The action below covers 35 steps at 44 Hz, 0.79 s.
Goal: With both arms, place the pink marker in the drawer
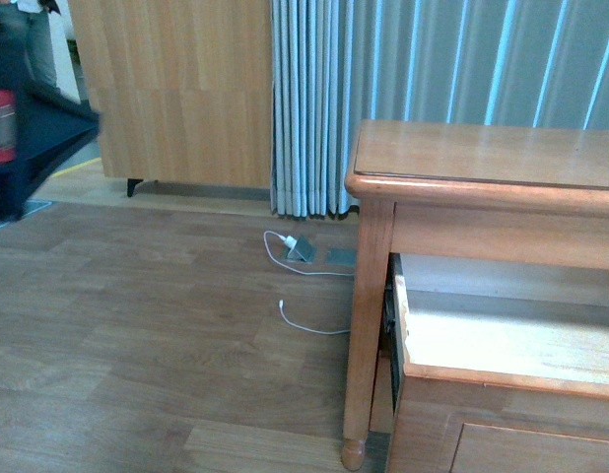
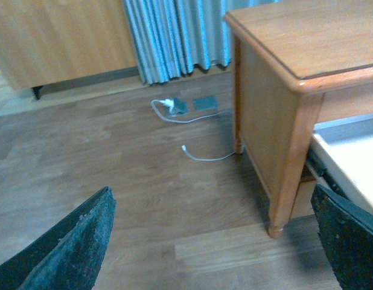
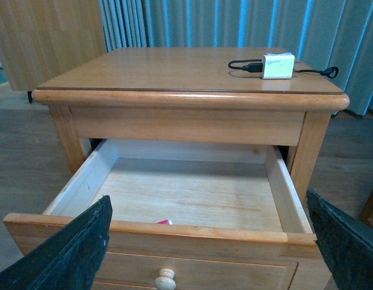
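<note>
Holds nothing in left gripper (image 2: 212,193) or right gripper (image 3: 209,198), both spread wide; finds drawer (image 3: 78,181) pulled open, with what looks like the pink marker (image 3: 164,222) lying inside, just behind its front board.

My left fingers (image 2: 78,248) and right fingers (image 3: 72,254) are flat, black, wedge-shaped plates with a rough, scuffed, faintly greyish surface and straight tapering edges.

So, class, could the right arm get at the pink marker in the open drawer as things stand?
Probably yes: the drawer is pulled out, nothing covers the pink marker behind its front wall, and the right gripper is open, facing it.
</note>
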Motion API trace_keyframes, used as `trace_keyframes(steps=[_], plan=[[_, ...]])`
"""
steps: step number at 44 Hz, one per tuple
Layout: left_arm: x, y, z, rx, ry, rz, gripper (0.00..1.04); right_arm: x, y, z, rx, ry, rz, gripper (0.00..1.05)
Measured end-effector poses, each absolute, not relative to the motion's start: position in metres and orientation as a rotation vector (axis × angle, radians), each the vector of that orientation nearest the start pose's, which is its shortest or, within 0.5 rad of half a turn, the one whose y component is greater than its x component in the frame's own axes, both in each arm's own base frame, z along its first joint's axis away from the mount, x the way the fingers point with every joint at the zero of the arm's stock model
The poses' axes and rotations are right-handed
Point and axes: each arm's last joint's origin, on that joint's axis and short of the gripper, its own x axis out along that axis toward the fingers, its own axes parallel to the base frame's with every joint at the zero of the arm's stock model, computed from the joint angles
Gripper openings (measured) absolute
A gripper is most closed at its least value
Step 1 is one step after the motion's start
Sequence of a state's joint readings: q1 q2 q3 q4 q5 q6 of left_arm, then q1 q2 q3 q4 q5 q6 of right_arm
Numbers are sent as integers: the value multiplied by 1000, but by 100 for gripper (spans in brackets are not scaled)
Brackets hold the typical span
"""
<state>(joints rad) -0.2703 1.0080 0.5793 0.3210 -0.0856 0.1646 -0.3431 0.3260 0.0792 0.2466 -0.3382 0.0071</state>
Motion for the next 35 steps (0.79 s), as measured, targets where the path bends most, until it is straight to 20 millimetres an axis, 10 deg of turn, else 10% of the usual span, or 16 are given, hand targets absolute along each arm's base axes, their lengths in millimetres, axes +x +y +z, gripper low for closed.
trace_keyframes(steps=[15,35], plan=[[123,-11,230,10,147,130,99,114,-30,186,7,0,-5,96],[111,2,204,-49,160,192,94,114,-30,186,7,1,-5,96]])
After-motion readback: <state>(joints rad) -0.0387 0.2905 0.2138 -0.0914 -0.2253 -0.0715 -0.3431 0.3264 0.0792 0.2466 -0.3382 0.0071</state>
